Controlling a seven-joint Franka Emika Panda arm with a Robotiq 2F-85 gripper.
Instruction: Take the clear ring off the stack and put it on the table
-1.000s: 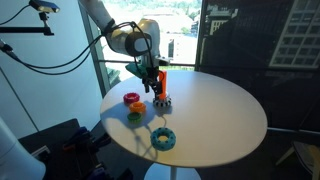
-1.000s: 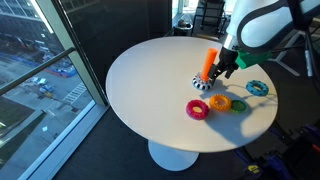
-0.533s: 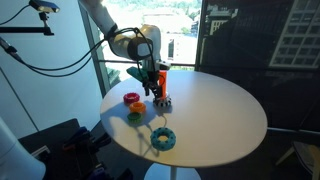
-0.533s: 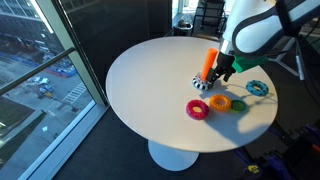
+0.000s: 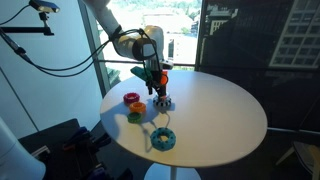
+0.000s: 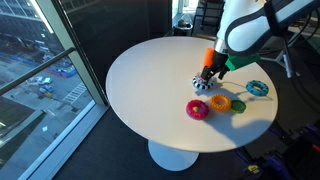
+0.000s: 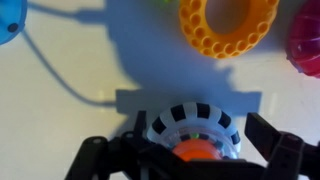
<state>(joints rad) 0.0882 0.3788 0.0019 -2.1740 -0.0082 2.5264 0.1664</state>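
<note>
Position of the clear ring [image 7: 195,122]: at the foot of the stack [image 6: 209,56], threaded on the orange peg and lying right on the white table [image 5: 220,115]. From the wrist view, visible as a pale, dark-striped collar around the orange peg top. Straddled by the gripper [image 7: 192,150], fingers [image 7: 285,155] spread wide to left and right of the ring, not closed on it, grasping nothing. In both exterior views, set low over the peg from above, fingertips partway down its height.

Just beyond the stack in the wrist view, orange ring [image 7: 228,22] flat on the white top. Red ring [image 7: 308,35] cut by the right edge. Blue ring [image 7: 8,20] in the far left corner. In an exterior view, red, orange and green ring [image 5: 134,117] bunched close together just left of the stack. Blue ring alone, well apart, toward the near edge. Past the far edge, window glass [image 5: 185,35] full of daylight.
</note>
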